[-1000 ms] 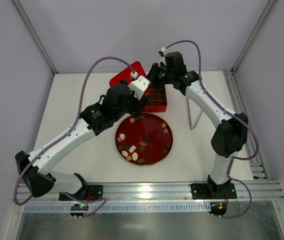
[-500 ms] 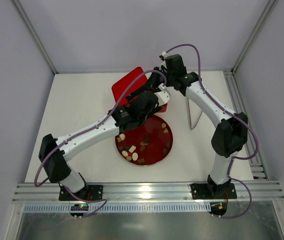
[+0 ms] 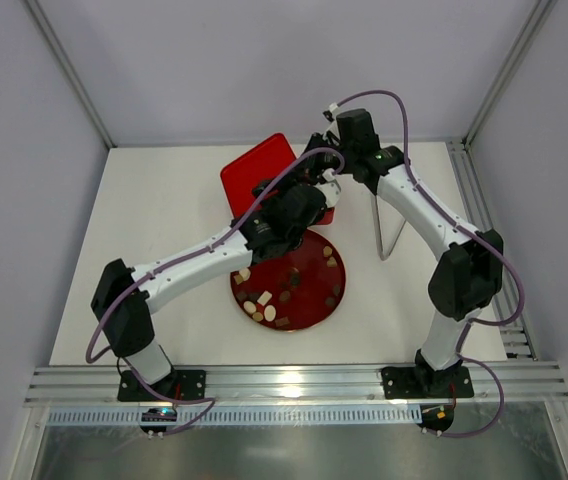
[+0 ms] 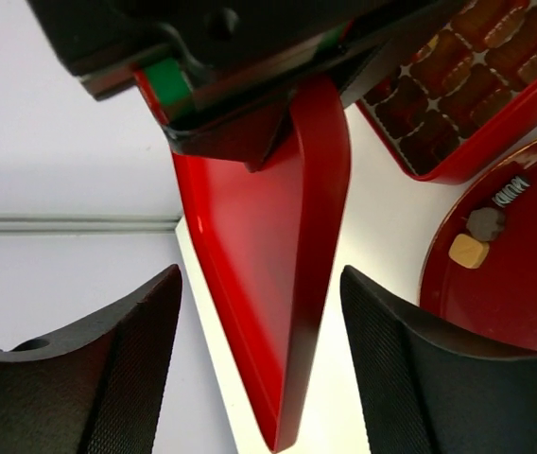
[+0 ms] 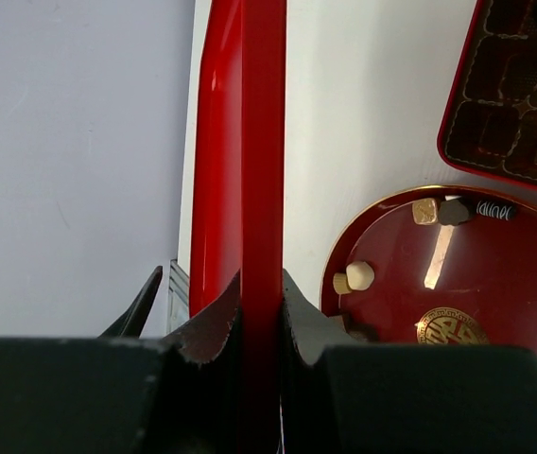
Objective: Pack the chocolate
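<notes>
- Two arms meet over the far middle of the tabletop (image 3: 164, 220), both reaching toward the same red lid (image 3: 254, 170).
- From its base at the near edge, the left arm (image 3: 194, 270) bends at a low elbow on the left. Its forearm then runs diagonally up and to the right, and its wrist hangs over the far rim of the round red plate (image 3: 309, 310).
- The left gripper (image 4: 259, 279) is closing, with its fingers (image 4: 108, 378) still partly open. In the left wrist view the lid shows between them with a gap on each side.
- The right arm (image 3: 424, 215) rises from its base on the right, folds at the elbow and stretches far and leftward.
- The right gripper (image 5: 261, 284) is clenched on the lid's edge and holds it tilted up on its side, so its own camera sees the lid edge-on.
- Most of the chocolate (image 3: 264, 305) lies loose on the plate, with cream, light brown and dark pieces clustered at its near-left and a few along its right side.
- Just beyond the plate sits the red box (image 4: 495, 140), with a grid of brown compartments. Whether they hold pieces I cannot tell.
</notes>
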`<state>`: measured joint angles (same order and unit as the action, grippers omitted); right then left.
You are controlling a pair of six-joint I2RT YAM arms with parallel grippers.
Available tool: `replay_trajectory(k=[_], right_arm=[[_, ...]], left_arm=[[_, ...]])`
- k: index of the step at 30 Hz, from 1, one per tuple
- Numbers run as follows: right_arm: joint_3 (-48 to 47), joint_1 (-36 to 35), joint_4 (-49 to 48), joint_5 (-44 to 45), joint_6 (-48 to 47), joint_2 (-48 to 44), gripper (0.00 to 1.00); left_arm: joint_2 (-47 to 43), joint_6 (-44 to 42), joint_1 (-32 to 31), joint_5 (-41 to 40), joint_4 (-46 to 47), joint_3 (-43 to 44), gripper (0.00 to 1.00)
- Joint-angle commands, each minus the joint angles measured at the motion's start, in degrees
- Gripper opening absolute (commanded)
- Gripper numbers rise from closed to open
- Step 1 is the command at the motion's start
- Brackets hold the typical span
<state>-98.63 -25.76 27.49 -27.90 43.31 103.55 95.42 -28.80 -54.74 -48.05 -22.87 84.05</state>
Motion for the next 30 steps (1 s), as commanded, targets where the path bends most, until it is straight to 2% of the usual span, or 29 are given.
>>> replay_trajectory(k=[1,10,17,20,23,27,30], right_arm=[[0.54,0.27,-3.49,-2.68,1.86,-4.23,0.04],[2.12,0.97,-5.16,-3.91,3.53,-5.55,0.04],[3.00,1.15,-6.57,-4.79,4.59,-6.34,0.04],[3.18,1.15,-6.66,-4.79,4.68,-6.43,0.04],[3.44,1.15,-6.92,-4.79,4.85,-6.60,0.04],[3.62,1.24,-7.27,-4.80,4.94,-6.87,0.04],[3.71,1.15,-7.36,-4.53,4.68,-7.39,0.06]], left_arm=[[-0.23,-2.23,0.07,-3.97,5.56,-0.47,0.66],[-0.32,-2.58,0.25,-5.82,7.32,-2.14,0.52],[-0.32,-2.84,0.86,-7.14,9.42,-3.37,0.46],[-0.32,-3.46,1.04,-7.76,10.65,-3.37,0.36],[-0.32,-4.34,1.04,-8.55,12.32,-3.54,0.18],[-0.32,-5.48,1.13,-8.55,13.82,-3.63,0.01],[-0.49,-5.83,1.13,-8.11,14.26,-3.54,0.00]])
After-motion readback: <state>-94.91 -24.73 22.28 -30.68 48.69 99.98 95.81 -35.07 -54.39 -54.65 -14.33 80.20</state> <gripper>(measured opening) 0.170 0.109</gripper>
